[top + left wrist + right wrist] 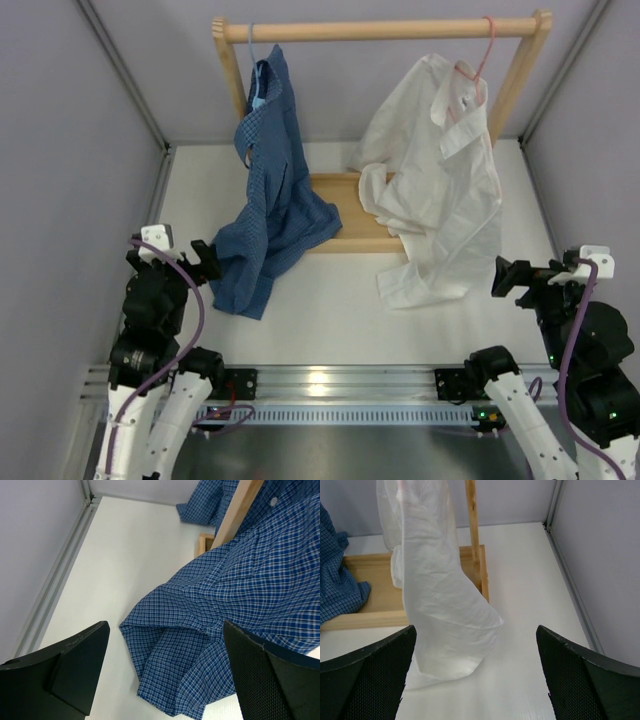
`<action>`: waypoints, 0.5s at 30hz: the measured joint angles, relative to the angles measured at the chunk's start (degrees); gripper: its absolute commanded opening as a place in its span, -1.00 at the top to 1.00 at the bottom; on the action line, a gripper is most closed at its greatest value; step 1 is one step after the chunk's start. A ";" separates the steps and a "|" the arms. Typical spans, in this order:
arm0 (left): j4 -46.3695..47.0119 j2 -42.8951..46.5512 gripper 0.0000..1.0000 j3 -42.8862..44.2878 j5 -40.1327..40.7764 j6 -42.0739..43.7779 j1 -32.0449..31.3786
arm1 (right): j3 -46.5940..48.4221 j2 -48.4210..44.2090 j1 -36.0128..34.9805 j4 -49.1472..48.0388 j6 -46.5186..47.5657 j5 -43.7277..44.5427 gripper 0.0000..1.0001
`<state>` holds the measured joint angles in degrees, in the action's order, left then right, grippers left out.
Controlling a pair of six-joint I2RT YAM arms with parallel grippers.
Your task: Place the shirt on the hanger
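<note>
The white shirt (440, 180) hangs from the pink hanger (482, 58) on the wooden rail (380, 29), its lower part trailing onto the table. In the right wrist view the shirt (437, 605) drapes down ahead, its hem on the table. My right gripper (512, 277) stands open to the right of the shirt's hem, apart from it; the right gripper (476, 680) holds nothing. At the near left, my left gripper (203, 258) is open beside the blue checked shirt (270, 210). That blue cloth (225, 615) and part of the wooden rack lie ahead of the left gripper (167, 675).
The wooden rack's base (345, 212) sits mid-table, its uprights (520, 75) rising to the rail. A light blue hanger (256, 90) carries the blue checked shirt. Grey walls close in the left, right and back. A metal rail (330, 382) runs along the near edge.
</note>
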<state>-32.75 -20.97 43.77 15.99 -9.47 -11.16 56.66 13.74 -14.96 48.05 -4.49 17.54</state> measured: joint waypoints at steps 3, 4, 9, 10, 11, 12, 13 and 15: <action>0.31 0.96 -0.97 -0.09 -1.25 0.00 0.02 | -0.02 0.00 -0.07 0.00 0.04 0.26 -0.99; 0.33 0.94 -0.97 -0.09 -1.66 0.02 0.02 | 0.00 0.02 -0.17 0.00 0.07 0.44 -0.99; 0.55 0.92 -0.97 -0.39 -2.82 0.02 0.02 | 0.00 0.17 -0.42 0.00 0.33 1.22 -0.99; 0.61 0.92 -0.96 -0.42 -2.99 0.02 0.02 | -0.02 0.24 -0.42 0.00 0.35 1.38 -0.99; 0.68 0.92 -0.97 -0.42 -3.13 0.02 0.02 | 0.00 0.31 -0.44 0.00 0.37 1.53 -0.99; 0.70 0.92 -0.97 -0.42 -3.17 0.02 0.02 | 0.00 0.33 -0.44 0.00 0.37 1.68 -0.99; 0.79 0.92 -0.97 -0.48 -3.23 0.02 0.02 | -0.02 0.33 -0.44 0.00 0.39 1.81 -0.99; 1.11 0.92 -0.97 -0.68 -3.41 0.02 0.02 | 0.00 0.33 -0.55 0.00 0.39 1.92 -0.99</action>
<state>-31.64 -20.05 43.09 12.58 -9.45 -11.14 56.66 14.06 -15.51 48.05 -4.10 19.46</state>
